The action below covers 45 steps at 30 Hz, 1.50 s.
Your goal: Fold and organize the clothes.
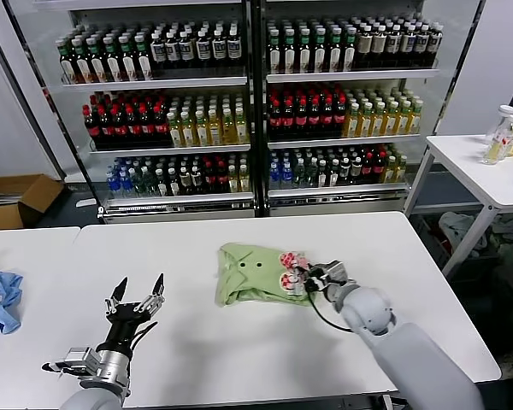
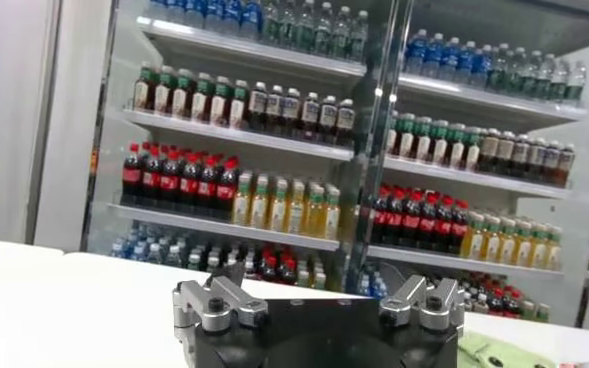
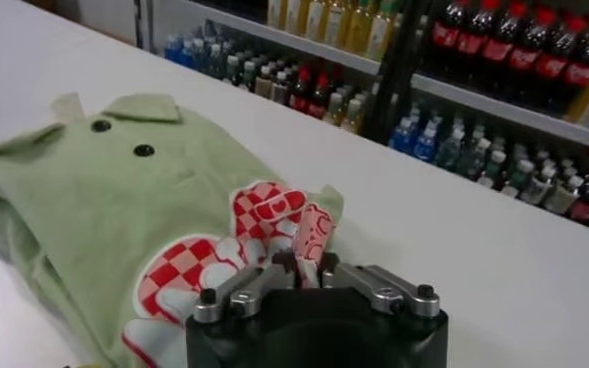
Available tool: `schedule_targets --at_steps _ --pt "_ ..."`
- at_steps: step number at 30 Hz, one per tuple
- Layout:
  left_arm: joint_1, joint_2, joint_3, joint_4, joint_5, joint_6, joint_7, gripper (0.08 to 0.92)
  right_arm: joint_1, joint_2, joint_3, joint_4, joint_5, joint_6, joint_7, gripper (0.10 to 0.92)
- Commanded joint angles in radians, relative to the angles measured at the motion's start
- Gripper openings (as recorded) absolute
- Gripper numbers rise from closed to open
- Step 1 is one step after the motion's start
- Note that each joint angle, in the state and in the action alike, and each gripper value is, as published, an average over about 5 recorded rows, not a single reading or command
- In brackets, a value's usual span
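Behind the white table (image 1: 239,359), a glass-fronted cooler (image 1: 248,102) of two bays, four shelves of bottles each, well apart from the work. On the floor at the far left, one open cardboard box (image 1: 13,198). At the far right, a second white table (image 1: 487,175) carrying a few bottles (image 1: 506,132) near its back edge. On the near left table (image 1: 26,256), at its left edge, one crumpled blue cloth (image 1: 0,299).

On the main tabletop, one pale green T-shirt (image 1: 255,273), bunched and partly folded, lying right of the middle, nearer the back edge than the front. Two small dark dots (image 3: 119,138) showing on the green; red-and-white checked print (image 3: 189,270) rucked up along the side toward the right edge. Nothing else on that tabletop, nothing between shirt and arms.

Right gripper (image 1: 310,278) down at the shirt's right side, fingers pinched on a raised fold of the checked fabric. Left gripper (image 1: 137,299) near the front left corner, held off the surface, fingers (image 1: 160,284) spread wide and pointing toward the cooler, holding nothing, well apart from the shirt.
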<state>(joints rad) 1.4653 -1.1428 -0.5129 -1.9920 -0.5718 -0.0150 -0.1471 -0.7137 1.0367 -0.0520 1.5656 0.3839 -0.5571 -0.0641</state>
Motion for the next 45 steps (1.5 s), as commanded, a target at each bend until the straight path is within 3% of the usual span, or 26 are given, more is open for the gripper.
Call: schedule_targets --at_steps 1,9,15,20,45 --pt "0.005 -0.014 0.009 -0.014 0.065 0.002 0.001 0.823 -0.073 -0.068 0.149 0.046 -0.059 0.253 0.004 0.287" --pt "0.045 -0.050 0.007 -0.053 0.130 -0.003 0.001 0.823 -0.437 -0.086 0.319 0.307 -0.030 0.462 0.166 0.503" --pt "0.083 -0.072 0.005 -0.085 0.218 0.031 0.003 0.822 -0.736 -0.008 0.545 0.496 -0.031 0.450 0.155 0.677" --pt "0.122 -0.077 0.013 -0.130 0.270 0.046 0.023 0.823 -0.900 0.070 0.663 0.557 -0.038 0.464 0.113 0.799" --pt "0.178 -0.078 0.010 -0.202 0.330 0.118 0.028 0.823 -0.951 0.156 0.640 0.583 -0.162 0.490 0.122 0.823"
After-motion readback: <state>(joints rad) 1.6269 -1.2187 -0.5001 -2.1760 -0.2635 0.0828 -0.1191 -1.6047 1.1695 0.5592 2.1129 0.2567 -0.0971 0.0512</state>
